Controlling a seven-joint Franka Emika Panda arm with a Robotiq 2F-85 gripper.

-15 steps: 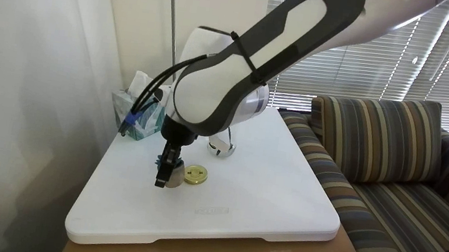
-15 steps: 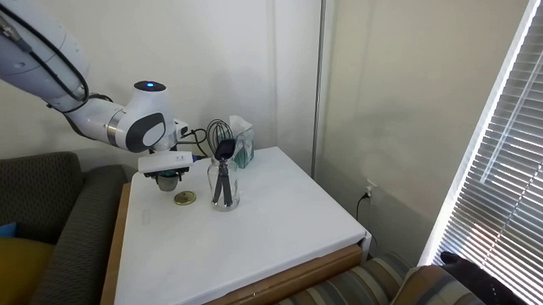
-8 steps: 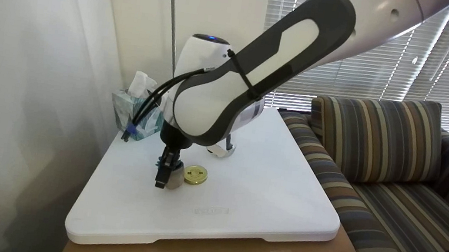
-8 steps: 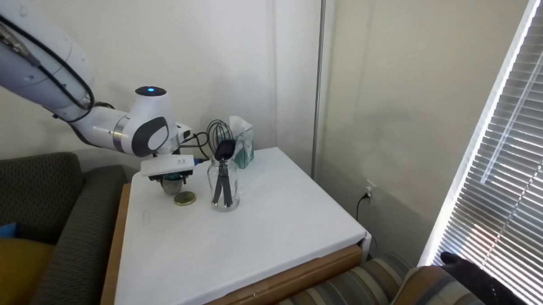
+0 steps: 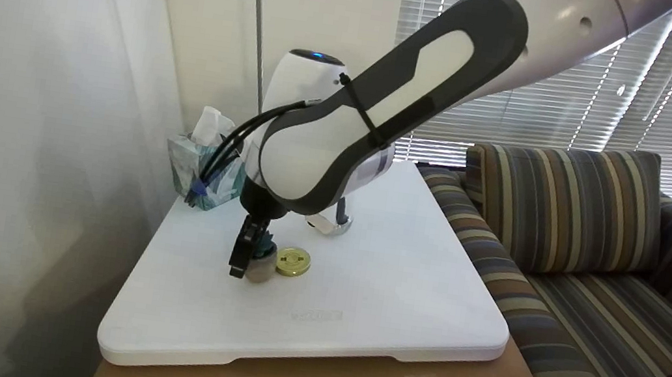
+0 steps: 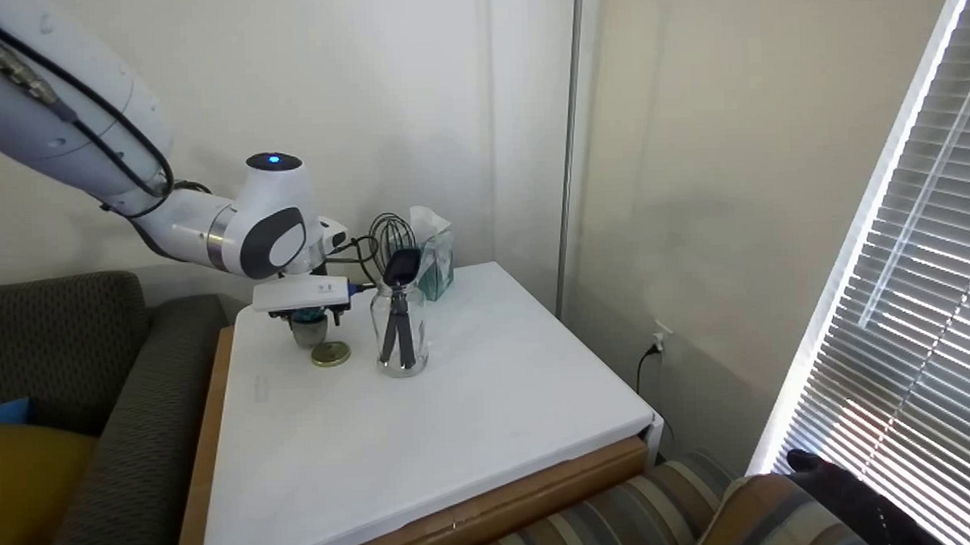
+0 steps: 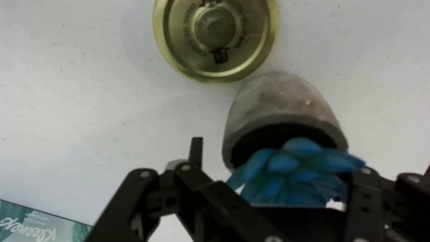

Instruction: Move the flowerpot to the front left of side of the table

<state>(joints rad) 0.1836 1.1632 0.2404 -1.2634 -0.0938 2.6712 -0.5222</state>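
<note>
Tool (image 7: 273,161), wrist view: its fingers (image 7: 197,151) stand apart, clamped on nothing; the gaps to the flowerpot (image 7: 278,97) look uneven, so the nearer finger could arrive first and shove it.
Flowerpot, wrist view: it sits off the line of the fingers, towards the gold lid (image 7: 215,28); if we squeezed here, we would expect an off-centre hold, and a flowerpot that twists or pops free.
Blue plant (image 7: 292,171), wrist view: its leaves crowd the fingers; caught in place of the flowerpot's wall, they could tear or lift out alone.
Gold lid, wrist view: it lies touching the flowerpot or just beside it, we can't say which; a sideways nudge would push it along.
Worktop (image 5: 192,319), in an exterior view: the flowerpot (image 5: 262,268) appears to stand upright on it beside the gold lid, well apart from the near left corner; we judge the carry all to come, and a tilted landing on that narrow base could tip it.
Glass jar (image 6: 419,339), in an exterior view: it stands near the gold lid, a whisk (image 6: 390,237) rising from it; if we swung the arm (image 6: 185,222) that way, it could topple.
Front left, both exterior views: different corners look front left from each; unsure whose left is meant, we could choose wrongly.
</note>
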